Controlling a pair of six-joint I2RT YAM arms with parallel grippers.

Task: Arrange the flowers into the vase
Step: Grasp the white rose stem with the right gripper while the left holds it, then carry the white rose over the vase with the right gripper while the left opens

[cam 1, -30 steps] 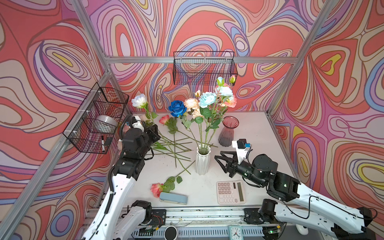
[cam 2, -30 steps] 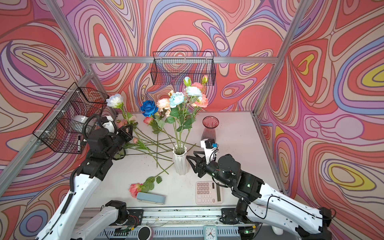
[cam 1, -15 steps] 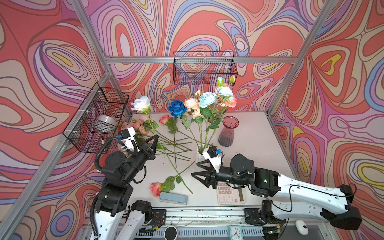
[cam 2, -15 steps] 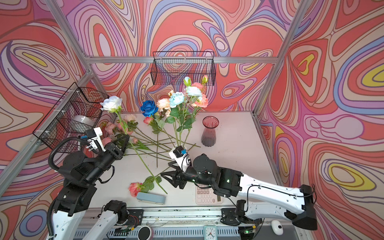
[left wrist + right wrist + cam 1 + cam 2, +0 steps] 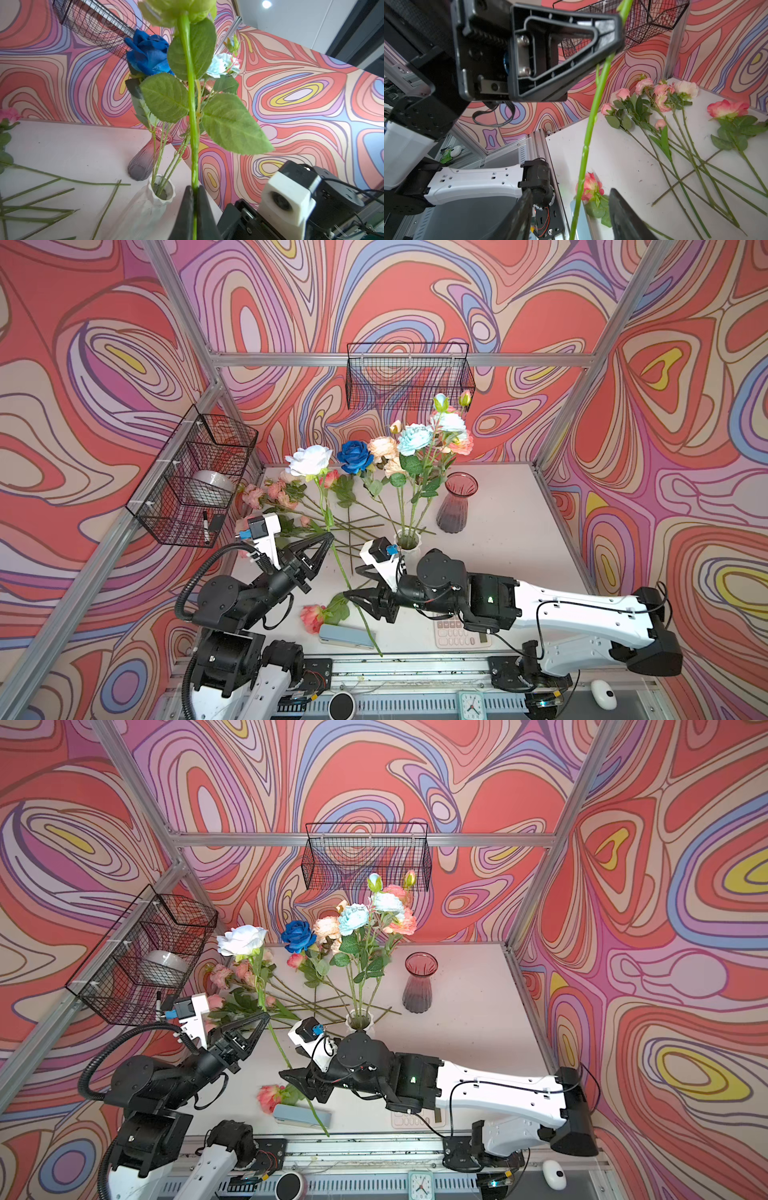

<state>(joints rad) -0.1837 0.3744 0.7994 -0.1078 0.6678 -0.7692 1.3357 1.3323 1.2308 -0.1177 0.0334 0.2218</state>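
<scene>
**Handover of a single stem.** The left end effector [image 5: 329, 536] is closed narrowly on the stem of a white rose [image 5: 309, 459]. It holds the rose tilted above the desk [image 5: 511, 539], head raised toward the rear and cut end over the front edge. The right end effector [image 5: 352, 581] has its jaws parted on either side of the lower stem, without gripping it. Just behind it a white vase [image 5: 407, 540] holds several upright flowers [image 5: 415, 438]; loose flowers [image 5: 274, 493] lie at the desk's rear left and a pink flower [image 5: 311, 616] near the front.
</scene>
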